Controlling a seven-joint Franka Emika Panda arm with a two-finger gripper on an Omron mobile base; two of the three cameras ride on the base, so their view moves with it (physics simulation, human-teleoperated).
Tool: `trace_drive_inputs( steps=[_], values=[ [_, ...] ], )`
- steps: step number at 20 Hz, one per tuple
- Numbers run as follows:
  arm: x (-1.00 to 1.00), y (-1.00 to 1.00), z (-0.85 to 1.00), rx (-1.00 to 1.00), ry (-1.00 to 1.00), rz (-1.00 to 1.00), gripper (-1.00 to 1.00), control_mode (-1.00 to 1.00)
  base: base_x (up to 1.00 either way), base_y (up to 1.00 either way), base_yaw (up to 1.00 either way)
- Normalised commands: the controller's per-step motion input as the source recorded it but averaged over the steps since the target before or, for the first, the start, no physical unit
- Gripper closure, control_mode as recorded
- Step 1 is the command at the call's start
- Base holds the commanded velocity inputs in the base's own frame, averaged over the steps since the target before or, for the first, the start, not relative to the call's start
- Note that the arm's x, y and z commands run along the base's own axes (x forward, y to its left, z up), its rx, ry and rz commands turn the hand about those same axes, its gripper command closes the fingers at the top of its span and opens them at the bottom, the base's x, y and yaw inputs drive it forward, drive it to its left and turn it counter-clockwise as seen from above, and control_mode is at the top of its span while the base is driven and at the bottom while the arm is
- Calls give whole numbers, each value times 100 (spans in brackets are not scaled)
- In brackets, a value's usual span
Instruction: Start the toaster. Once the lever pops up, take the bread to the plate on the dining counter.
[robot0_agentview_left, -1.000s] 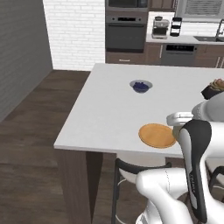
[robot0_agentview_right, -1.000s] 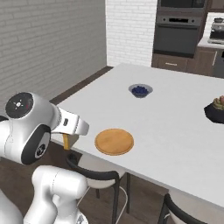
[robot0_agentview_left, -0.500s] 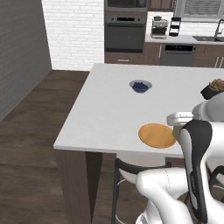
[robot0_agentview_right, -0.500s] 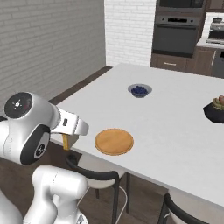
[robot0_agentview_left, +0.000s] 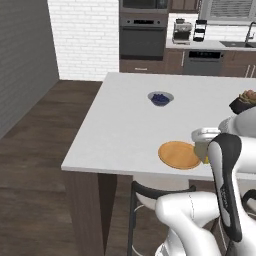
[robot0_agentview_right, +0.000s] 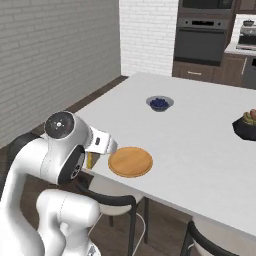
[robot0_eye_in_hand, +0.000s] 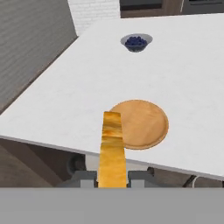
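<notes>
Reaching forward over the near edge of the white table (robot0_agentview_left: 125, 125), the arm's gripper (robot0_eye_in_hand: 112, 177) clamps the bread (robot0_eye_in_hand: 112, 148) on edge between narrowly parted jaws. The slice's far end overlaps the left rim of the orange plate (robot0_eye_in_hand: 142, 123) in the hand view. From the base views, a bowl of blueberries (robot0_agentview_right: 160, 103) sits farther back, and a dark bowl (robot0_agentview_right: 246, 125) near the right edge.

- Large white rectangular dining counter top (robot0_eye_in_hand: 183, 65): smooth, matt finish noted.
- Flat round orange-tan plate (robot0_eye_in_hand: 142, 124): wood-like grain observed.
- Golden-tan bread slice (robot0_eye_in_hand: 112, 151): rough, toasted crust recorded.
</notes>
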Motion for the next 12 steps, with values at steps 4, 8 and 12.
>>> trace_drive_inputs(
  steps=[4, 8, 12],
  values=[
    [83, -7, -41, 8, -1, 7, 100, -100, 0, 0, 0],
    [70, 0, -37, 9, -4, 5, 100, -100, 0, 0, 0],
    [60, 0, -33, 5, 3, 0, 100, -100, 0, 0, 0]
  ],
)
